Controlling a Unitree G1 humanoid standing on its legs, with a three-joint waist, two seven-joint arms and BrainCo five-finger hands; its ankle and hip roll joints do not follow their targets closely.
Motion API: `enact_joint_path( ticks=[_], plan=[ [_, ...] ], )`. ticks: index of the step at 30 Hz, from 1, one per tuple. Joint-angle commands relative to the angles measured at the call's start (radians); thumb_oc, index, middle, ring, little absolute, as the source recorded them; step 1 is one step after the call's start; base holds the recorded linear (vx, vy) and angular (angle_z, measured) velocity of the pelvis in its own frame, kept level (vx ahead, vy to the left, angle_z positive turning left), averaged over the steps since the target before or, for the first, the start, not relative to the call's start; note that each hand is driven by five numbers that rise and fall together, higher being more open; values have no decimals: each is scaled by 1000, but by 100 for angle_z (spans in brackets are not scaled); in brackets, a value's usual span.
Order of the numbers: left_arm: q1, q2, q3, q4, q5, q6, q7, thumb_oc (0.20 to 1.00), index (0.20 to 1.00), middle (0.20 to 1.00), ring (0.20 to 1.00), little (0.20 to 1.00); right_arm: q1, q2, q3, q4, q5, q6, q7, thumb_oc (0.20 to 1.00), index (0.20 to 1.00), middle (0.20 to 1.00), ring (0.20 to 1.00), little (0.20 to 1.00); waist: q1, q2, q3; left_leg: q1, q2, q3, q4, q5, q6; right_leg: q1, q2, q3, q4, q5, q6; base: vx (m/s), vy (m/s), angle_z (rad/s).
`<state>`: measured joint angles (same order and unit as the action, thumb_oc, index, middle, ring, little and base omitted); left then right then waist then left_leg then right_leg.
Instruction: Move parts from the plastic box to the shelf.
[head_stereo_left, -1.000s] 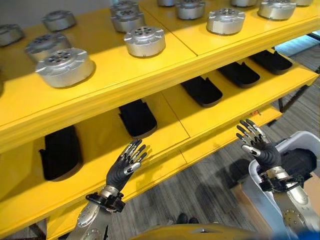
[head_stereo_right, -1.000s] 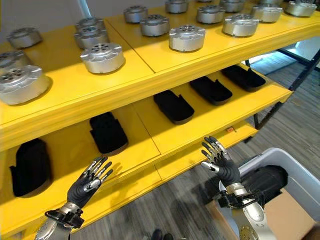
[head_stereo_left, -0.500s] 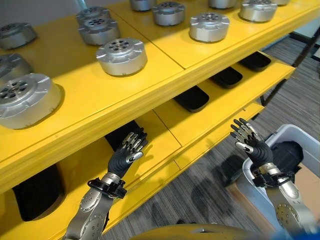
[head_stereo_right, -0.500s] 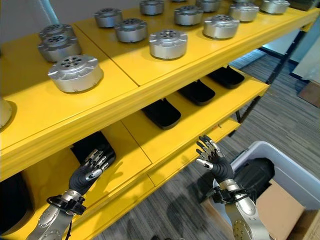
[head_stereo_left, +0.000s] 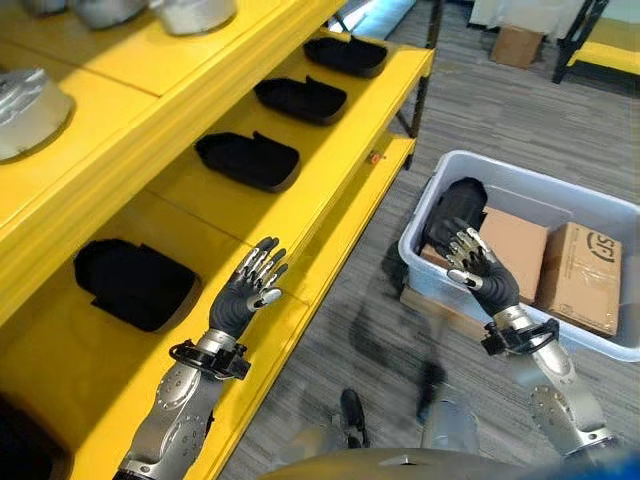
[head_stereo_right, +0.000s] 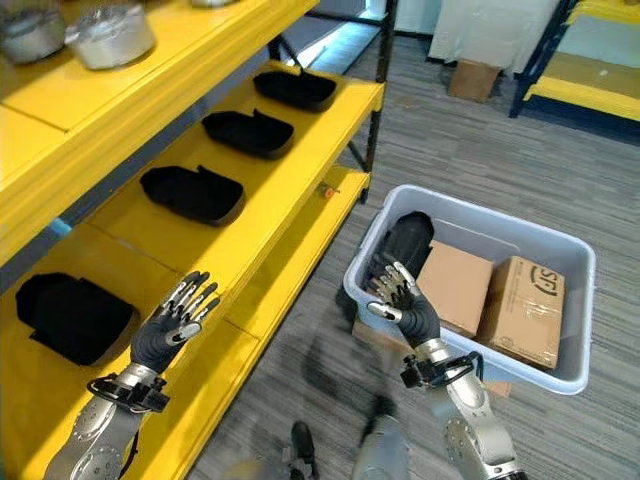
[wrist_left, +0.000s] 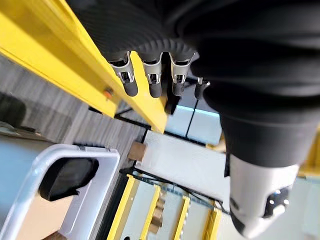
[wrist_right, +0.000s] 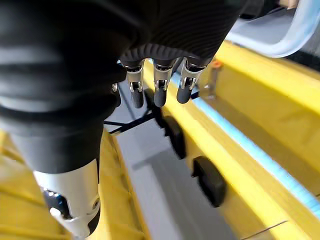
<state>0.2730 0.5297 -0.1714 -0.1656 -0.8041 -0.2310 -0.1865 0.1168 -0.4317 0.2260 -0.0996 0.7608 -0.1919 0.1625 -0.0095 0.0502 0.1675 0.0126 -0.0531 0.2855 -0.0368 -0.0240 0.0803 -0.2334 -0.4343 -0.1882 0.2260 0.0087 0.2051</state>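
Two hands, fingers spread, empty: left hand at shelf; right hand should descend onto black part, twelve o'clock, inside plastic box.

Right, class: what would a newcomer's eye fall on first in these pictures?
The bright yellow shelf, with black moulded parts lying in a row on its lower level. Then the grey plastic box on the floor, holding a black part and cardboard boxes. The left hand and right hand are raised, open and hold nothing.

floor: grey wood-look planks | far right: second yellow rack | cardboard box beyond
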Motion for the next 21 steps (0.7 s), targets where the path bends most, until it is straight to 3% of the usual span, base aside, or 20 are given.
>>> enact_joint_path(
  ticks=[1,3,4,6,12,13,15,19,20,21],
  plan=[
    [4,-21,27,-50,19,-49,-4,1000,1000,1000,1000,1000,-3,-31,-22,-42,-28,-43,-5,1000,1000,1000,1000,1000,-9,-10,-70,81,-4,-123,-47,-30,-64,28,21,7,-200,252,0,118,-281,1],
    [2,-24,32,-51,24,-50,0,1000,1000,1000,1000,1000,-13,-27,-20,-37,-43,-43,-12,1000,1000,1000,1000,1000,-8,-14,-72,86,6,-116,-47,-33,-70,24,1,-13,-219,281,11,109,-222,-25],
    [-8,-29,35,-40,32,-48,2,1000,1000,1000,1000,1000,-6,-24,-28,-41,-43,-36,-9,1000,1000,1000,1000,1000,-8,-47,-84,98,4,-107,-45,-42,-81,64,1,-38,-239,283,19,135,-192,-33],
    [-6,-51,39,-33,41,-48,-2,1000,1000,1000,1000,1000,-5,-29,-32,-48,-46,-32,-1,1000,1000,1000,1000,1000,0,-61,-102,106,14,-91,-47,-44,-93,74,13,-42,-246,292,29,120,-275,-19],
    [-32,-79,42,-21,24,-47,0,1000,1000,1000,1000,1000,-47,-57,-46,-39,-42,-48,-6,1000,1000,1000,1000,1000,-23,-37,-95,106,175,-59,11,-6,-162,90,129,-53,-184,168,-29,51,-303,-31],
    [-33,-80,42,-20,24,-48,0,1000,1000,1000,1000,1000,-48,-58,-46,-38,-42,-48,-6,1000,1000,1000,1000,1000,-23,-35,-95,105,179,-60,12,-6,-165,90,133,-55,-182,166,-31,39,-286,-9],
    [-37,-96,34,-17,28,-49,-2,1000,1000,1000,1000,1000,-53,-78,-55,-43,-35,-60,-11,1000,1000,1000,1000,1000,-32,-19,-92,95,237,-58,46,42,-191,108,185,-58,-197,135,-56,54,-267,-2],
    [-50,-115,26,-8,37,-48,5,1000,1000,1000,1000,1000,-54,-88,-74,-43,-25,-74,-27,1000,1000,1000,1000,1000,-40,1,-83,67,297,-82,128,112,-216,136,257,-46,-211,81,-101,49,-226,-5],
    [-57,-120,25,0,39,-46,9,1000,1000,1000,1000,1000,-59,-91,-74,-42,-21,-77,-29,1000,1000,1000,1000,1000,-41,6,-72,37,325,-108,209,149,-221,149,282,-45,-206,62,-125,26,-282,-10],
    [-58,-125,24,3,41,-48,15,1000,1000,1000,1000,1000,-60,-96,-75,-45,-20,-79,-35,1000,1000,1000,1000,1000,-27,-3,-39,-31,298,-192,355,196,-211,166,296,-34,-207,48,-155,15,-274,2]
  ],
)
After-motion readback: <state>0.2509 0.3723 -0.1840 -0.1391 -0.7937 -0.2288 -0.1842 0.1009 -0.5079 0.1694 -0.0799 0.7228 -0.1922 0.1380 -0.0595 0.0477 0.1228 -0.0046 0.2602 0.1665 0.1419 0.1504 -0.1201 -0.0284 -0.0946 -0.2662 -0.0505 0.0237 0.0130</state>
